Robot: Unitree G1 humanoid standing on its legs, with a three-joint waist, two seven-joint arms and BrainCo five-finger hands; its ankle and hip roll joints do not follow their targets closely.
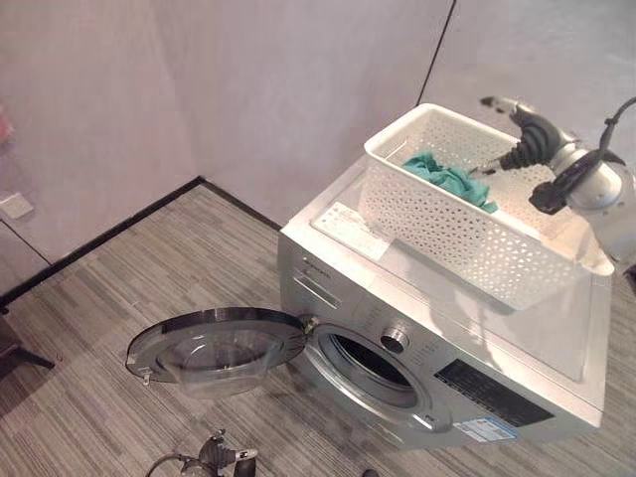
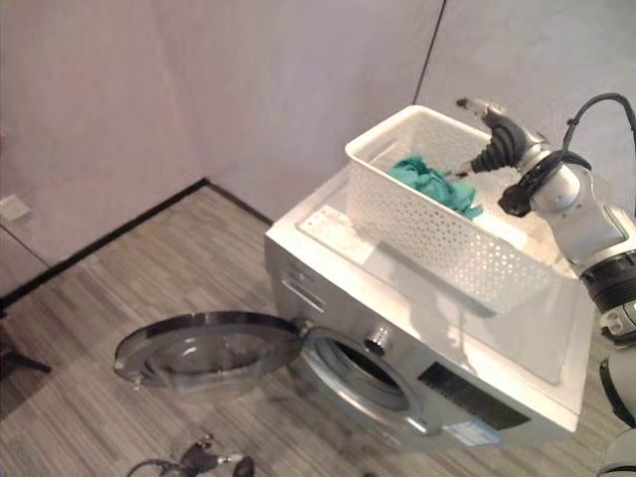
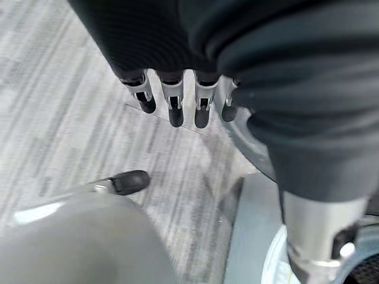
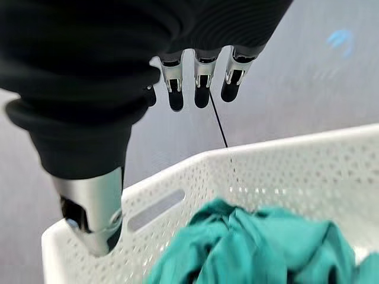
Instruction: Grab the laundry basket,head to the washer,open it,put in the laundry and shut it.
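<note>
A white perforated laundry basket [image 1: 467,234] stands on top of the silver washer [image 1: 497,338]. Teal laundry [image 1: 447,179] lies crumpled in its far end. My right hand [image 1: 527,134] hovers just above that end of the basket, over the cloth. In the right wrist view its fingers [image 4: 198,77] are straight and its thumb [image 4: 95,213] is apart from them, with the teal laundry [image 4: 260,248] below and nothing held. The washer's round door [image 1: 219,348] is swung wide open to the left, showing the dark drum opening [image 1: 373,368]. My left hand [image 1: 224,457] hangs low near the floor in front of the door, fingers [image 3: 177,100] straight.
The washer stands out from a corner of plain walls with a black skirting line [image 1: 119,229]. Grey striped flooring [image 1: 119,328] spreads to the left and front. A dark object [image 1: 15,348] pokes in at the left edge, and a white socket plate [image 1: 15,206] sits on the left wall.
</note>
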